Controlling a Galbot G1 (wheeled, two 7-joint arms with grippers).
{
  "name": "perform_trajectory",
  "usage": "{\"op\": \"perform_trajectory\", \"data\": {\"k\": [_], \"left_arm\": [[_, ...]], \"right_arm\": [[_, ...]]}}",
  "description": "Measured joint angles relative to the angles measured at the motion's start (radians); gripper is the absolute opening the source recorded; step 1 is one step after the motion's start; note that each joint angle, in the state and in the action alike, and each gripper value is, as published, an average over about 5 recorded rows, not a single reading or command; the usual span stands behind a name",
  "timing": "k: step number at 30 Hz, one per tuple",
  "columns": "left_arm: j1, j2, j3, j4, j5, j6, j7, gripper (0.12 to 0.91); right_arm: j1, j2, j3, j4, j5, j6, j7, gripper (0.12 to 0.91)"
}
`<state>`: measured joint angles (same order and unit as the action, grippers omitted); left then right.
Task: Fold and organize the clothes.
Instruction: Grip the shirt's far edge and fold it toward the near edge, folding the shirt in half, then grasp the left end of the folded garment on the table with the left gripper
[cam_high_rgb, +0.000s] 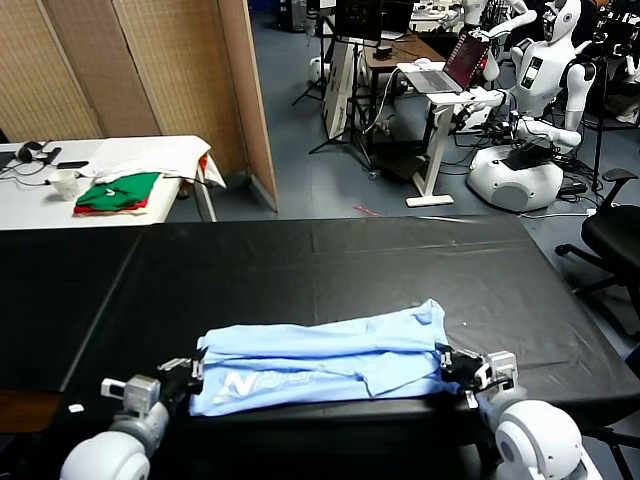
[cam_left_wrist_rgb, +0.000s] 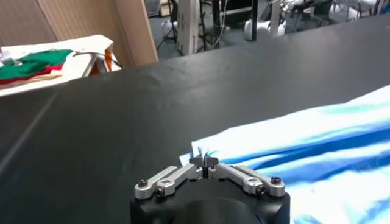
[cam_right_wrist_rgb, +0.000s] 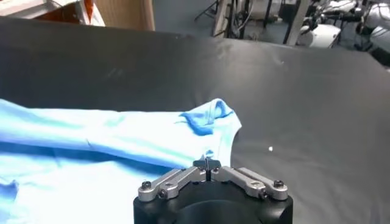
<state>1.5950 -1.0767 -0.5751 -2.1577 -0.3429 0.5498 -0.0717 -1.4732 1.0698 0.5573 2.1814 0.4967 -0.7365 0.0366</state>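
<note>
The pale sky-blue T-shirt (cam_high_rgb: 330, 360) lies flat as a long folded strip across the near part of the black table (cam_high_rgb: 330, 255), with faint white lettering toward its left end. My left gripper (cam_high_rgb: 192, 372) is at the strip's left end, its jaws shut on the cloth's corner (cam_left_wrist_rgb: 196, 149). My right gripper (cam_high_rgb: 448, 362) is at the strip's right end, shut on the shirt's edge beside the sleeve (cam_right_wrist_rgb: 210, 115). In the wrist views the left gripper (cam_left_wrist_rgb: 204, 162) and the right gripper (cam_right_wrist_rgb: 207, 164) both show their tips pressed together at the fabric (cam_right_wrist_rgb: 91, 152).
The table's front edge runs just under the shirt. A white table at the back left holds green-and-red folded garments (cam_high_rgb: 118, 192), a white cloth heap (cam_high_rgb: 150, 155) and a cup (cam_high_rgb: 63, 184). A black office chair (cam_high_rgb: 615, 235) stands to the right and other robots (cam_high_rgb: 530, 130) behind.
</note>
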Motion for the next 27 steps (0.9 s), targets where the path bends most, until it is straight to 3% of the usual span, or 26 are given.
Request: {"op": "perform_trajectory", "data": {"k": [2, 4, 8, 13, 16, 20, 27], "left_arm": [[0.013, -0.011, -0.006, -0.014, 0.006, 0.007, -0.012, 0.19], [0.03, -0.026, -0.01, -0.031, 0.019, 0.015, -0.023, 0.275], [0.073, -0.067, -0.016, -0.073, 0.072, 0.0, -0.036, 0.519], [0.081, -0.123, -0.022, -0.112, 0.04, -0.05, -0.103, 0.819], [0.04, -0.147, -0.018, -0.103, -0.031, -0.034, -0.134, 0.894], [-0.026, -0.165, -0.015, -0.058, -0.138, -0.003, -0.171, 0.906], [-0.085, -0.168, 0.0, 0.021, -0.19, 0.007, -0.156, 0.907]], "right_arm": [[-0.007, 0.004, 0.017, 0.021, 0.015, 0.0, 0.001, 0.241], [-0.006, 0.009, 0.034, 0.038, 0.032, 0.0, 0.011, 0.35], [0.025, 0.028, 0.043, 0.026, 0.025, 0.034, 0.044, 0.596], [0.106, 0.059, 0.016, -0.07, -0.002, 0.121, 0.067, 0.86], [0.159, 0.078, -0.004, -0.136, -0.013, 0.145, 0.064, 0.901], [0.214, 0.089, -0.026, -0.213, -0.022, 0.162, 0.05, 0.906], [0.265, 0.099, -0.06, -0.3, -0.022, 0.171, 0.03, 0.907]]}}
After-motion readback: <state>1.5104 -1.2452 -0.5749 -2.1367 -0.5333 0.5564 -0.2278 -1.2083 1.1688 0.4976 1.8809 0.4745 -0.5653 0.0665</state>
